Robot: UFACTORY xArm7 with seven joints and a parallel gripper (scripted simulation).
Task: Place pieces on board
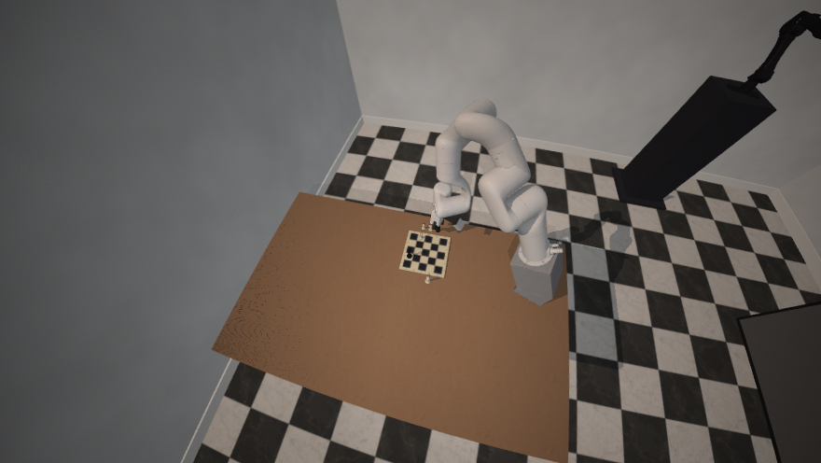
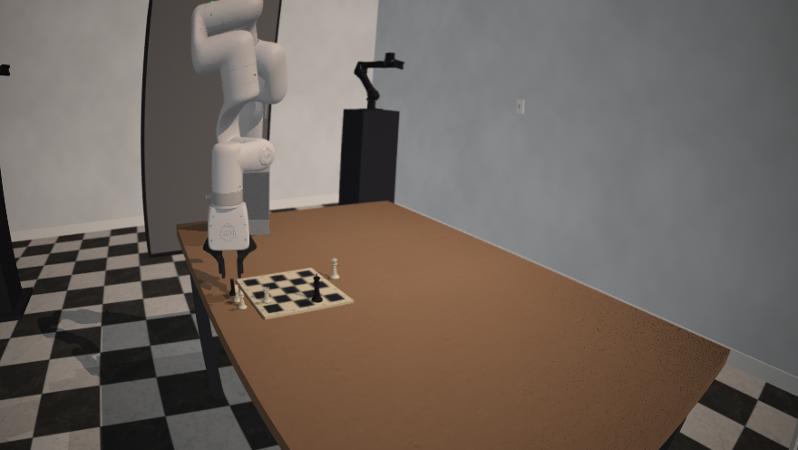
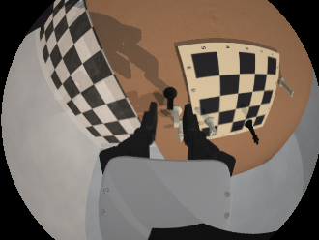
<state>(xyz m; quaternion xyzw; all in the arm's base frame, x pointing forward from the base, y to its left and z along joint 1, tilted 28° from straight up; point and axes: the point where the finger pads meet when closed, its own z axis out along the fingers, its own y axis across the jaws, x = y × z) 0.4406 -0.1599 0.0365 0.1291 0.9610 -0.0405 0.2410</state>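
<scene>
gripper [image 2: 230, 273] fingers part-open, empty, above black knight [image 2: 232, 287] | I judge it light, rigid, tippy | I'd pinch mid-body, beside board [image 2: 313, 308]

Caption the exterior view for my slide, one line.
White arm's part-open, empty gripper hangs above the black piece beside the chessboard, near the table's corner.

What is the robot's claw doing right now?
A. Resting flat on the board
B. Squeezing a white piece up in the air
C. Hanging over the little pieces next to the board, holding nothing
C: the gripper hangs partly open above the small black piece beside the chessboard, with nothing between its fingers.
</scene>
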